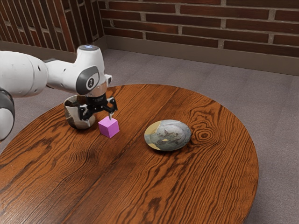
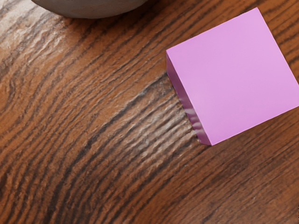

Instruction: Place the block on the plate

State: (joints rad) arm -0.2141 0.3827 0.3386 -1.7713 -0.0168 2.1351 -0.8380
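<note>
Pink block [image 1: 109,127], cube-shaped, sits flat on the brown wooden table [image 1: 187,186], inward from the rim on the exterior view's left. Off the plate, well apart from it.

Plate [image 1: 168,135]: mottled grey-green, a yellowish patch on one side. Lies toward the table's edge on the exterior view's right.

Bowl [image 1: 77,114], pale and dark patches, dark inside. Stands near the table's edge on the exterior view's left, just beside the block.

Gripper [image 1: 97,115]: black, low over the table, in front of the bowl as the exterior view has it. Jaws spread wide, nothing held between them; one tip appears at the block's upper face, contact uncertain. White arm [image 1: 63,75] reaches in from the exterior view's left.

Wrist view: block's top face broad and plain, one side face showing; wood grain around it. Curved grey shape [image 2: 93,8] apart from the block, identity uncertain.
</note>
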